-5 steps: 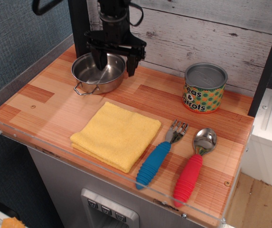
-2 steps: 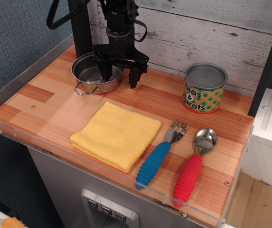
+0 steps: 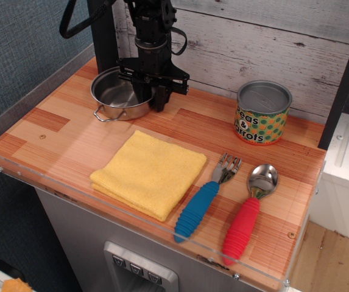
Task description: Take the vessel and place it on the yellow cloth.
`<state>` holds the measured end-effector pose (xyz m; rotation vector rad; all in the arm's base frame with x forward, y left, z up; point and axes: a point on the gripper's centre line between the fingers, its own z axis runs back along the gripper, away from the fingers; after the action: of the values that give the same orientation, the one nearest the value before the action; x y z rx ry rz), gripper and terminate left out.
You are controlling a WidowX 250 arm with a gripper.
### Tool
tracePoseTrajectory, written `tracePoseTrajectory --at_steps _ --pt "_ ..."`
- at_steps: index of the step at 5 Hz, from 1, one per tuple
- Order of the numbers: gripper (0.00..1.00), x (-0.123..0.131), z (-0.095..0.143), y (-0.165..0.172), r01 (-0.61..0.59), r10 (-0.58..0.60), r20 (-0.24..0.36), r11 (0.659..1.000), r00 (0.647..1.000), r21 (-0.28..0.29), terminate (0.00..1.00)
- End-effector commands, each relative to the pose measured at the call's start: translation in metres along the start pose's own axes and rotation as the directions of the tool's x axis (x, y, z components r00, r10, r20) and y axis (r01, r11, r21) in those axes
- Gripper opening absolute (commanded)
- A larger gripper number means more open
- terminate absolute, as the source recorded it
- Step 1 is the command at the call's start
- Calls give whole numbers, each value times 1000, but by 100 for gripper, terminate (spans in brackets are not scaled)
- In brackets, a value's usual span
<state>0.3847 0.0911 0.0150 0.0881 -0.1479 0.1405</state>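
vessel (image 3: pixel 118 93): back-left of the yellow cloth (image 3: pixel 150 173), well apart from it, sitting on the wooden table (image 3: pixel 52 128); one wire loop handle faces front-left.
gripper (image 3: pixel 150 97): down at the vessel's right rim, fingers drawn close together; looks pinched on the rim, one finger inside and one outside. Can't tell if contact is firm.
yellow cloth: folded flat, nothing on it.
progress: grasp looks made or nearly made. Vessel looks unlifted, base seems on the table. Left: lift, carry forward-right to the cloth, set down, let go.
clutter: can (image 3: pixel 262 112) right-rear of the cloth, blue fork (image 3: pixel 203 203) and red spoon (image 3: pixel 248 211) to its right. None on the straight path, I'd judge.
hidden: rim section and fingertips where they meet are dark and blocked by the gripper body; second handle not visible; arm cut off at top edge.
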Motion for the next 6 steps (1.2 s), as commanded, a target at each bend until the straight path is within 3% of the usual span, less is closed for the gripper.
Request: tracePoseTrajectory --at_steps 1,4,6 --pt "0 9 32 10 -14 11 43 998 999 67 0" --pt "0 -7 66 11 -29 24 61 996 998 84 0" --pt "0 -49 79 -15 -43 39 51 995 998 85 0"
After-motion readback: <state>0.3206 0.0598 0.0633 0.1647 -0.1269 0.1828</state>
